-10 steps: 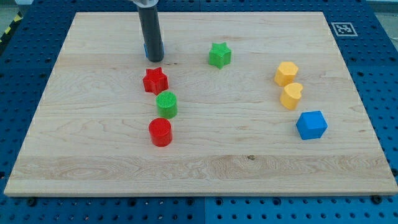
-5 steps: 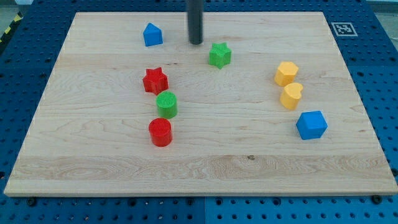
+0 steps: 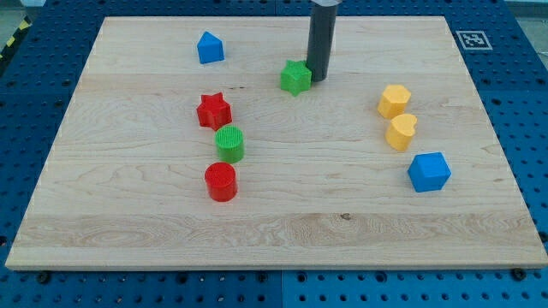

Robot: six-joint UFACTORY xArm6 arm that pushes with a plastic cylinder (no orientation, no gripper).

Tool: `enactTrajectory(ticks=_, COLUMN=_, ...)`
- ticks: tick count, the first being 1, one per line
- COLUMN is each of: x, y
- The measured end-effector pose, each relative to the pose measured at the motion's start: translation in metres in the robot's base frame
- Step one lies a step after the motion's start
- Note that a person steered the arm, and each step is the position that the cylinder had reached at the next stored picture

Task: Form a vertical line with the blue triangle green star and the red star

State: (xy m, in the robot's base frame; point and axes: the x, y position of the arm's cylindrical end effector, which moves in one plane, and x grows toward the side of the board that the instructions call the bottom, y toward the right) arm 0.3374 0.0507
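My tip (image 3: 318, 79) — a bare dark rod with no jaws to open or close — sits touching the small green star block (image 3: 295, 78) on its right side, while the blue triangle block (image 3: 209, 48) and red star block (image 3: 213, 111) lie well apart at the view's left. If I push off-centre, the star may spin away or overshoot their column — or strike the red star.

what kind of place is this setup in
Probably a robotics lab bench for tabletop pushing tests. A pale wooden board lies on a blue perforated metal table, with a printed black-and-white marker tag at the board's corner. My tip rests against the green star block, on its right in the view.
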Motion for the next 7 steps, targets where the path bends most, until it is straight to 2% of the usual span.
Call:
enactTrajectory(ticks=3, x=0.021, y=-0.030)
enactTrajectory(ticks=7, x=0.021, y=-0.095)
